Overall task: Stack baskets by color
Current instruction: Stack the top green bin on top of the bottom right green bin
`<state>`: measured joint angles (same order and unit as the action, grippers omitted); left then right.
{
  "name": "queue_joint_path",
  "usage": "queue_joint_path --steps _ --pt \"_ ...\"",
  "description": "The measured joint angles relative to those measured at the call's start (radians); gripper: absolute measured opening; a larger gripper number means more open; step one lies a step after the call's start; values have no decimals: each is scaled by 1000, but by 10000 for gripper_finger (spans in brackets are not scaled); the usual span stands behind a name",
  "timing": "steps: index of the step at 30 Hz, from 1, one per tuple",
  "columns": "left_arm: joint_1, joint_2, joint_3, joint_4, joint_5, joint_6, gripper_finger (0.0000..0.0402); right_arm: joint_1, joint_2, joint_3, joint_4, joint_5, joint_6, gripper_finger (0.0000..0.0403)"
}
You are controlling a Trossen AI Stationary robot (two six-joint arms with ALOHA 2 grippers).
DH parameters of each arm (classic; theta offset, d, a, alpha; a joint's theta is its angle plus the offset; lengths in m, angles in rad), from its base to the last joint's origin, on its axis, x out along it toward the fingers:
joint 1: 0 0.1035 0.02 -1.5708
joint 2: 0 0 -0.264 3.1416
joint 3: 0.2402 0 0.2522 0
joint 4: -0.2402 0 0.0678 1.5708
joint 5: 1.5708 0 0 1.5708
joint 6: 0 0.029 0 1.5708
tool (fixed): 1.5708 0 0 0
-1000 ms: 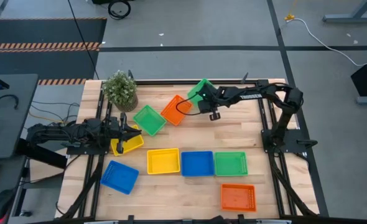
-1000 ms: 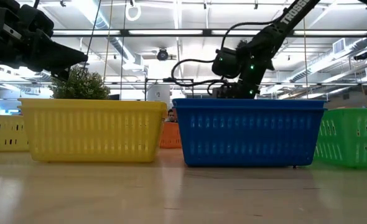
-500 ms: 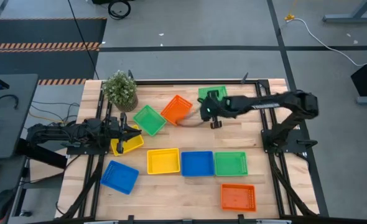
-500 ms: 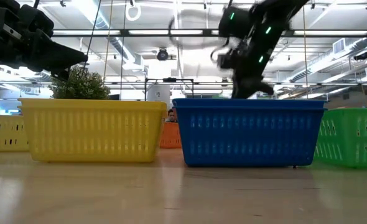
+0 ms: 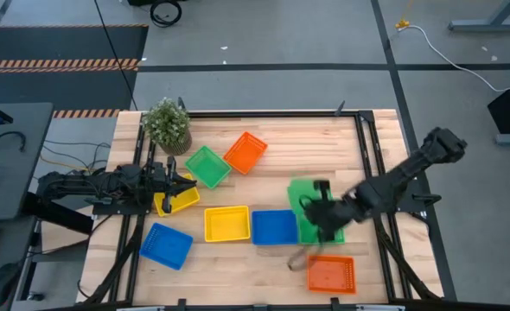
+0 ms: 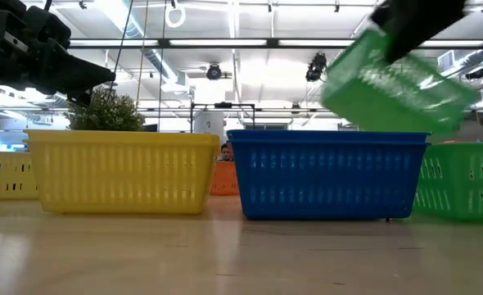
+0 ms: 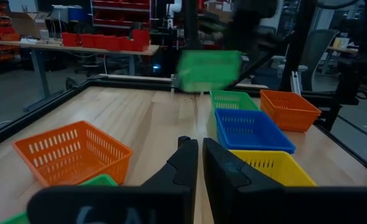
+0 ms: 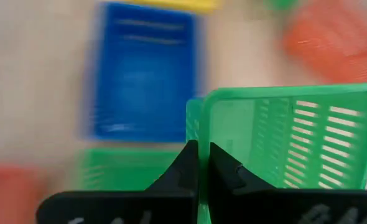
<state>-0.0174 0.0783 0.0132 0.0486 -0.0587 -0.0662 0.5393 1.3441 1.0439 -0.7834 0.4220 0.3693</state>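
While the right gripper point(image 5: 317, 207) pinches the wall of a green mesh-sided plastic basket point(image 6: 393, 82), square it over the green basket on the table point(image 5: 331, 228). The left gripper point(image 7: 198, 163) sits closed and empty.

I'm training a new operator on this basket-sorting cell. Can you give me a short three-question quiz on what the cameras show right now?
1. True or false: the right gripper is shut on a green basket held in the air.
2. In the front row, which color basket sits between the yellow basket and the green basket on the table?
3. Multiple choice: the left gripper is A) carrying an orange basket, B) shut and empty, C) wide open.

Key: 1 true; 2 the blue basket; 3 B.
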Motion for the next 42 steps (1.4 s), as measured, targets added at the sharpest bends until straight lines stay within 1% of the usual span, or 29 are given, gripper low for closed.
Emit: queue_joint_path --steps 3,6,9,13,17,19,21,24,26,28,32,34,37,42 --pt "0 0 0 0 0 0 37 90 19 0 -6 -72 144 10" --pt "0 0 0 0 0 0 38 153 57 0 -12 -70 190 10" --pt "0 0 0 0 0 0 37 183 101 0 -13 -90 241 10" --pt "0 0 0 0 0 0 32 191 161 0 -23 -153 303 10" --pt "0 0 0 0 0 0 31 192 192 0 -26 -211 310 10" --pt "0 0 0 0 0 0 33 192 195 10 -54 -205 310 11" --pt "0 0 0 0 0 0 36 192 195 38 -97 -174 310 11" --pt "0 0 0 0 0 0 39 192 192 102 -192 -127 310 11" --pt "0 0 0 0 0 0 38 192 192 149 -229 -128 312 11" --pt "0 0 0 0 0 0 35 192 191 182 -248 -159 331 11" --pt "0 0 0 0 0 0 29 198 191 207 -238 -302 428 11" --pt "0 0 0 0 0 0 28 208 191 207 -237 -344 475 11" --pt "0 0 0 0 0 0 30 225 192 207 -229 -368 503 11" --pt "0 0 0 0 0 0 36 237 192 207 -176 -372 498 11"
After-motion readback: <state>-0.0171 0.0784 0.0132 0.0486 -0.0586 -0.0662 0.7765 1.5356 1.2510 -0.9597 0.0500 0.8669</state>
